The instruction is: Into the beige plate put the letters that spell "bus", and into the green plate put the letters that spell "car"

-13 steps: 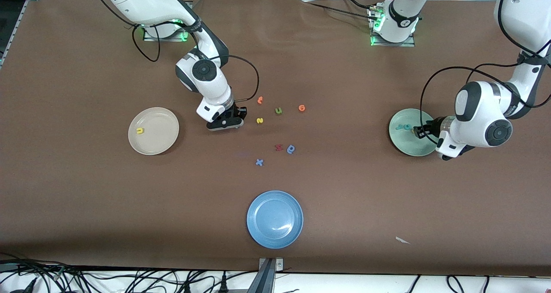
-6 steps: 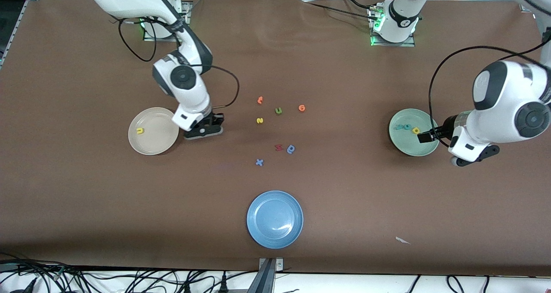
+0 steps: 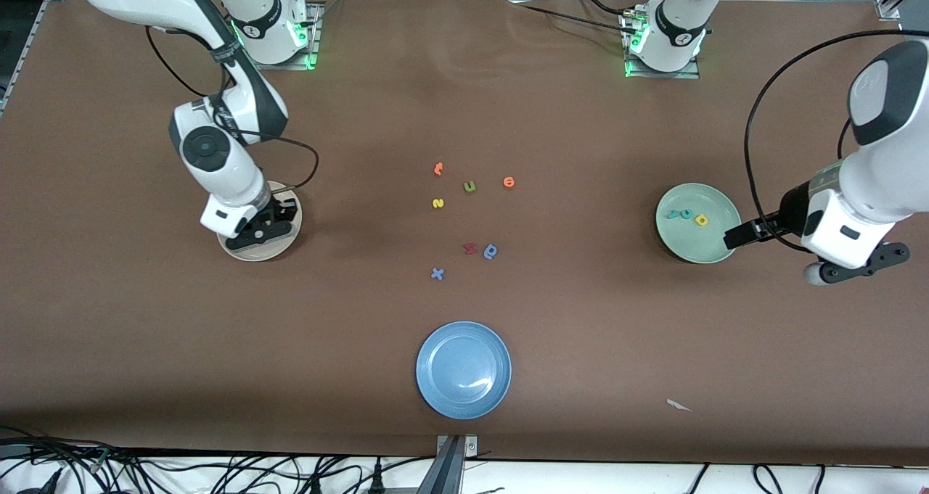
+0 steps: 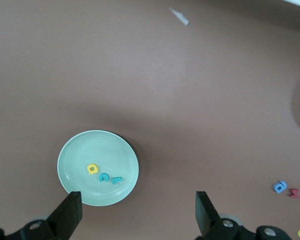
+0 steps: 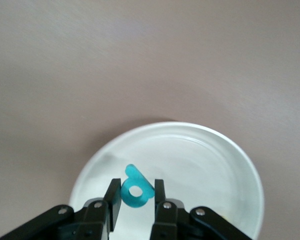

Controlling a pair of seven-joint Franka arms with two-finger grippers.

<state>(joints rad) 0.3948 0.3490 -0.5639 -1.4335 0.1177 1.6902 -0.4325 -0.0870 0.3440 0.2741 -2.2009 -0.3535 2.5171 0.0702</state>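
My right gripper (image 5: 135, 197) is shut on the teal "b" (image 5: 136, 190) and hangs low over the beige plate (image 5: 200, 155). In the front view this gripper (image 3: 254, 234) covers much of that plate (image 3: 289, 237). The yellow "s" (image 3: 438, 203) lies in the beige plate. The green plate (image 3: 697, 244) holds the teal "r" (image 3: 674, 213), teal "c" (image 3: 686, 214) and yellow "a" (image 3: 701, 220). My left gripper (image 3: 734, 237) is open and empty, over the plate's edge toward the left arm's end of the table. The left wrist view shows its fingers (image 4: 70, 216) spread wide above the green plate (image 4: 75, 150).
Loose letters lie mid-table: two orange ones (image 3: 438, 168) (image 3: 509, 182), an olive "u" (image 3: 469, 186), a red one (image 3: 469, 248), a blue "q"-like one (image 3: 490, 251) and a blue "x" (image 3: 437, 273). A blue plate (image 3: 463, 369) sits nearest the front camera. A white scrap (image 3: 678, 405) lies nearby.
My right arm carried the teal "b" from beside the loose letters to over the beige plate. My left gripper opened, left the yellow "a" in the green plate and drew back upward.
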